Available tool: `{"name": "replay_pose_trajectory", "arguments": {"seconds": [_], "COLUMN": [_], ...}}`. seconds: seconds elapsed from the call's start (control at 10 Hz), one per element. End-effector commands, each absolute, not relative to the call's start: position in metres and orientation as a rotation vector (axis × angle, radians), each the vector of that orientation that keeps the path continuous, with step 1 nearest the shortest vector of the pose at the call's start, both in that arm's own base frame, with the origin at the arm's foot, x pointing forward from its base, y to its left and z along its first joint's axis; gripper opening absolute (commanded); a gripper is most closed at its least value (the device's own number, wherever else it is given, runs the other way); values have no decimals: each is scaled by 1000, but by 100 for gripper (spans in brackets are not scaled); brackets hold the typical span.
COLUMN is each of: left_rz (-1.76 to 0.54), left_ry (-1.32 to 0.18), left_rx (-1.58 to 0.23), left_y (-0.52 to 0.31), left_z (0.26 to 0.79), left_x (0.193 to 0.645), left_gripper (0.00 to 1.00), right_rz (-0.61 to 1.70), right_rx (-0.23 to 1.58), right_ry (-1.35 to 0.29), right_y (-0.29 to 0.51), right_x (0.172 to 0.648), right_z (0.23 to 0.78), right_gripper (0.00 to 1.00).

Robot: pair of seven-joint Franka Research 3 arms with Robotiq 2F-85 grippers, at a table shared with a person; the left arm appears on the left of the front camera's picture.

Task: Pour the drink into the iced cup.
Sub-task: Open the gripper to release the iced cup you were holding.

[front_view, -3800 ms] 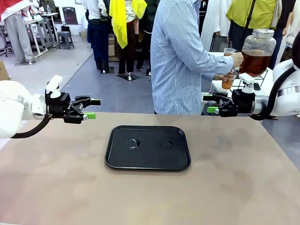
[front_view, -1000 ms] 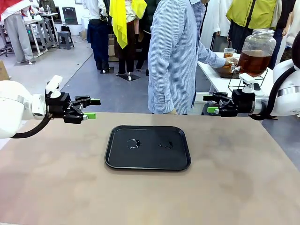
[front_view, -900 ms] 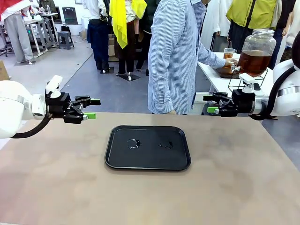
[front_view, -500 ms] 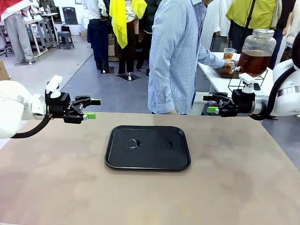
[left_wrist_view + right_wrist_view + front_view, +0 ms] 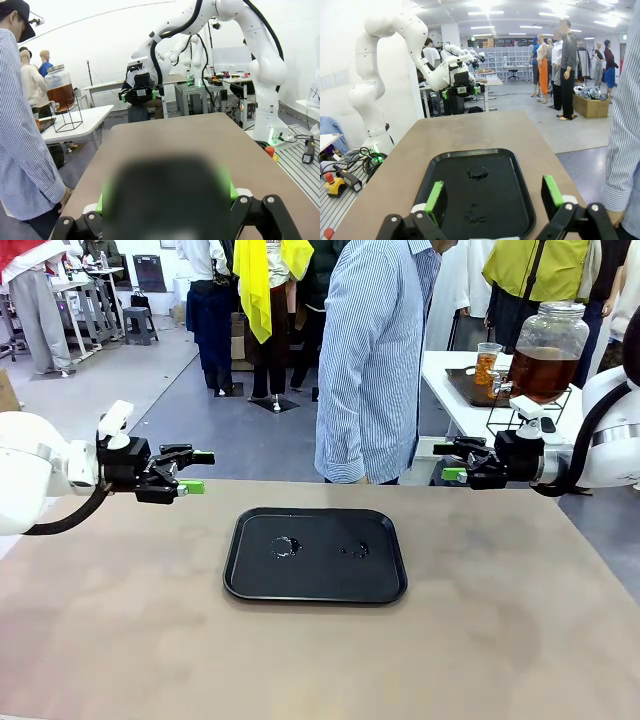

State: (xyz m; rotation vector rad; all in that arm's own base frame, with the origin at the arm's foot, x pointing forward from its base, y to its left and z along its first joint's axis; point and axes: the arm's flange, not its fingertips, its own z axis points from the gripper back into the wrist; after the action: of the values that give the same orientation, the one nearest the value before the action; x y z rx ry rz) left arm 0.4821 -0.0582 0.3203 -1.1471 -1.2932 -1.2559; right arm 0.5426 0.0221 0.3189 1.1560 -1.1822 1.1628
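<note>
Nearest me the brown table [image 5: 320,660] is bare from its near edge up to the black tray [image 5: 315,553], which sits about centre with open room on all four sides; the tray has a raised rim and only small wet spots [image 5: 285,546] on its floor. My left pincer [image 5: 197,471] hovers above the table's far-left part, fingers level and pointing toward the middle, green pads spread with a plain gap and nothing in them. In the left wrist view a blurred dark patch covers most of the finger area, green showing at both sides of it. My right pincer [image 5: 448,461] hangs at the far-right edge, mirrored toward the left one, also parted and empty; its wrist view shows both green pads [image 5: 436,200] wide apart with the tray [image 5: 485,185] between and below them. Both pincers are well apart from the tray and from each other. Past the far edge a person in a striped shirt [image 5: 375,360] stands turned sideways. Farther right, on a white side table [image 5: 470,405], the drink [image 5: 545,372] sits as amber liquid in a big glass jar on a wire stand, with a cup [image 5: 487,362] of amber liquid on a dark tray beside it.
</note>
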Motion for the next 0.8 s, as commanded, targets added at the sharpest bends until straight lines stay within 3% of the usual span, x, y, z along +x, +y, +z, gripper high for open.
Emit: {"name": "replay_pose_trajectory", "arguments": {"seconds": [0.0, 0.7], "left_rz": [-1255, -1255], "left_ry": [-1286, -1286], "left_rx": [-1144, -1144], "left_y": [-59, -59], "left_z": [322, 322], "left_x": [483, 483], "left_gripper": [100, 100], "right_rz": [1167, 1167], "right_rx": [1158, 1158], "right_ry": [-1181, -1181], "right_y": [22, 22], "right_x": [543, 543], "right_z": [322, 322], "right_gripper": [100, 100]}}
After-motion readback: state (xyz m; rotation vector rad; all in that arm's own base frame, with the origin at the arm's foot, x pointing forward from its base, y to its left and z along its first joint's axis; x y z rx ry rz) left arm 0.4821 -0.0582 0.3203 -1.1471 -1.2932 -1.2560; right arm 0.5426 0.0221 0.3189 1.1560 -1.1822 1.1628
